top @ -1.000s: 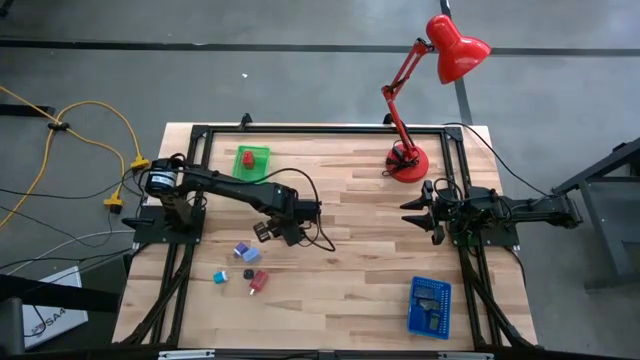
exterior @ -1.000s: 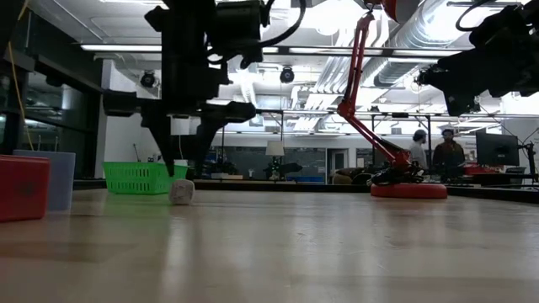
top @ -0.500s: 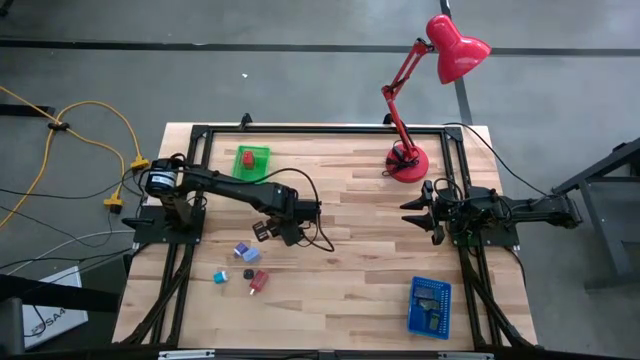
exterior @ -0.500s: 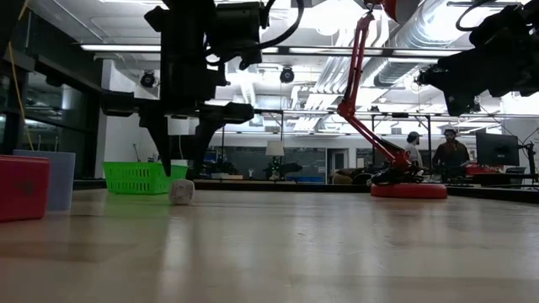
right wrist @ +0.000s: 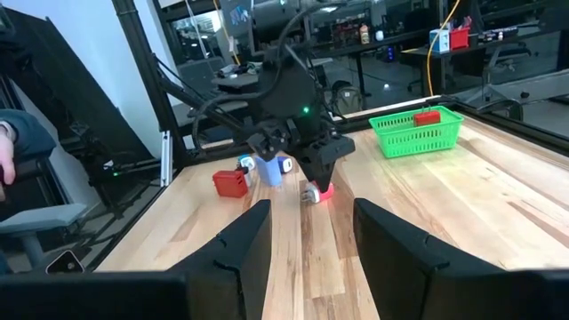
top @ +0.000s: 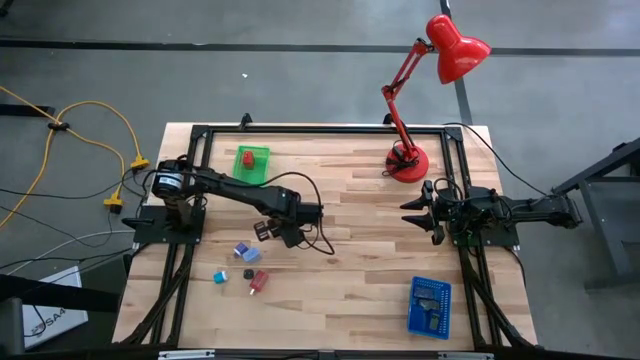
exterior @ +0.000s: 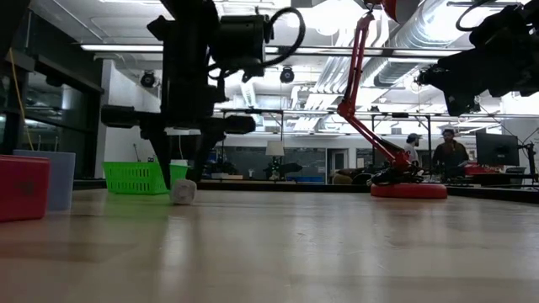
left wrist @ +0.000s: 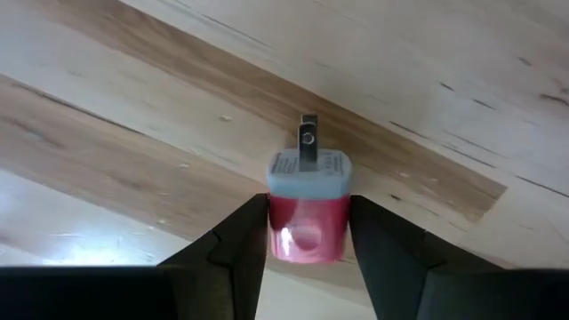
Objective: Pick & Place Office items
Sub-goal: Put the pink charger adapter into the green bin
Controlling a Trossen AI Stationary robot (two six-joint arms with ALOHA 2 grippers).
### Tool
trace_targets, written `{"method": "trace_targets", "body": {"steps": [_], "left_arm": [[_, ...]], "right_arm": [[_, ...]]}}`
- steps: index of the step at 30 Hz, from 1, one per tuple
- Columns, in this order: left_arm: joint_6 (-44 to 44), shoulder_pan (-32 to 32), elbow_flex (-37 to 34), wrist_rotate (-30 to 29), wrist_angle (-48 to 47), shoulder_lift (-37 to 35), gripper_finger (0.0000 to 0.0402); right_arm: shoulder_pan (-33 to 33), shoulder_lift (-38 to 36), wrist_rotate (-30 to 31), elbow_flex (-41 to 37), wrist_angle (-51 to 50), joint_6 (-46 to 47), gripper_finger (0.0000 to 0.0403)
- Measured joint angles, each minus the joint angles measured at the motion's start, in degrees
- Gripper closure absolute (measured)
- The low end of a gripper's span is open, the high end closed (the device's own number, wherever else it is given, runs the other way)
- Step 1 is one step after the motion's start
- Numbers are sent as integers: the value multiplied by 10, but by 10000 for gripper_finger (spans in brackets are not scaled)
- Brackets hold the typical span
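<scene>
**A:** Near edge first: the blue perforated tray (top: pixel 430 307) sat by the table's (top: pixel 350 290) near right corner, and loose office items (top: pixel 240 268) lay toward the near left.

**B:** And the left gripper (left wrist: pixel 308 233)?

**A:** Mid-table, left of centre, fingers part open around a red plug adapter (left wrist: pixel 308 209) with a pale cap, right down at the wood. Looked like the pick step; next it needed a grip, a lift and a carry to the green tray (top: pixel 252 160) near the far left corner.

**B:** Anything in the way?

**A:** Nothing I could see. The right gripper (top: pixel 408 215) waited by the right edge, fingers apart and empty, red desk lamp (top: pixel 420 90) behind it.
</scene>
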Motion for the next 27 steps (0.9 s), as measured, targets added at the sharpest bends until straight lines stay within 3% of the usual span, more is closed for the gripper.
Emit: {"method": "trace_targets", "body": {"steps": [19,27], "left_arm": [[3,0,0,14,3,11,250],[4,0,0,14,3,11,278]], "right_arm": [[0,0,0,0,-5,0,256],[0,0,0,0,-5,0,256]]}}
